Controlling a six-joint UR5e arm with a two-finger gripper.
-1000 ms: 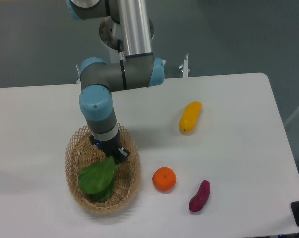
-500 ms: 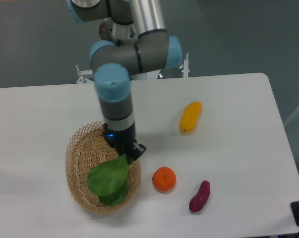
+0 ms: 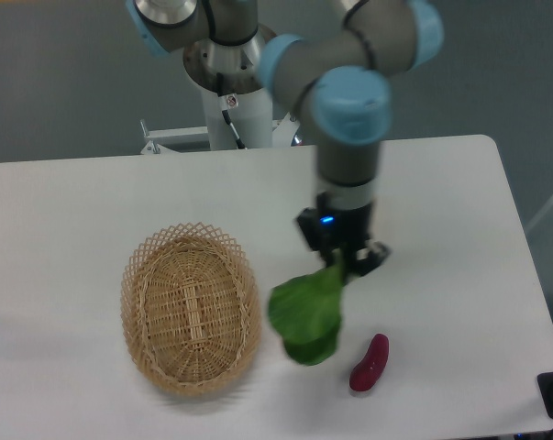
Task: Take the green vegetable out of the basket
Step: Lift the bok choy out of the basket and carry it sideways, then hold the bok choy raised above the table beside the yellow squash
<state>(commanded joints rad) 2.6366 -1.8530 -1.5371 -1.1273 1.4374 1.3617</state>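
Swung right since the earlier frame, the end effector [image 3: 342,266] now grips the bok choy [image 3: 306,313] by its stem; leaves hang down and left, clear of the wicker basket [image 3: 190,308], above the bench [image 3: 441,202].

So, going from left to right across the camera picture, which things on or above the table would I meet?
basket → green vegetable, hanging from the gripper → purple sweet potato
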